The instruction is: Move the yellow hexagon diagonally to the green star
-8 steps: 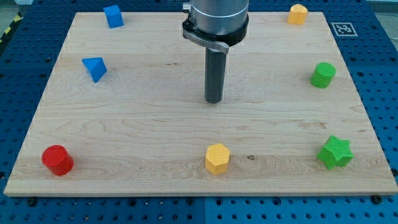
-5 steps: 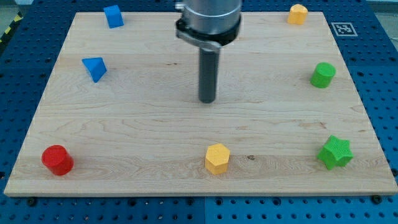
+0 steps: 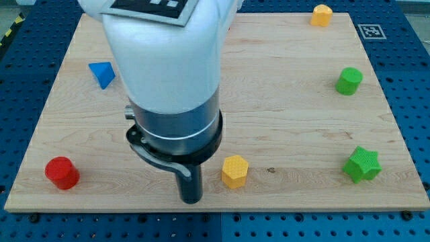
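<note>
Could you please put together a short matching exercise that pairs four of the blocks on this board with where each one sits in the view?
Things:
1. red cylinder
2. green star
3. blue triangle
4. yellow hexagon

Places:
A. near the bottom edge, just to the view's right of my tip
B. bottom-right corner of the board
C. bottom-left corner of the board
D. upper left, partly beside the arm's white body

Pairs: 1-C, 2-B, 3-D, 4-A
</note>
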